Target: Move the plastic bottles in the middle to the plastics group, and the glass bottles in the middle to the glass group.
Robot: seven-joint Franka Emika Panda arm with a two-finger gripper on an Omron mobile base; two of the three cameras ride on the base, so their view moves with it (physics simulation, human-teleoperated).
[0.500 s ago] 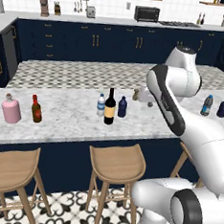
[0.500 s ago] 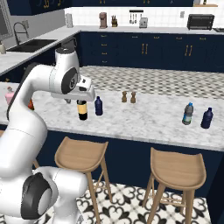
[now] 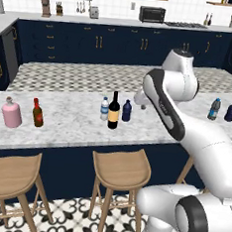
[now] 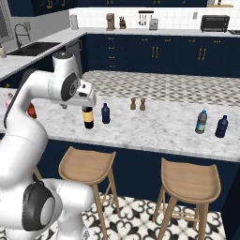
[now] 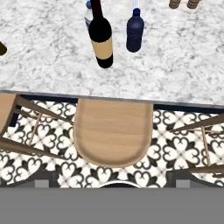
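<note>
In my hand view, the tall wine bottle (image 5: 101, 37) sits top centre on the marble counter (image 5: 43, 52), navy bottle (image 5: 134, 31) just right of it, stool (image 5: 113, 131) below. My gripper's open.

A home kitchen: navy cabinets (image 3: 99, 42) with brass handles, a toaster oven (image 3: 152, 14) and knife block (image 3: 59, 8) on the back counter, a sink (image 4: 35, 47), marble island table (image 3: 77, 122) with wooden stools (image 3: 120, 170)
</note>
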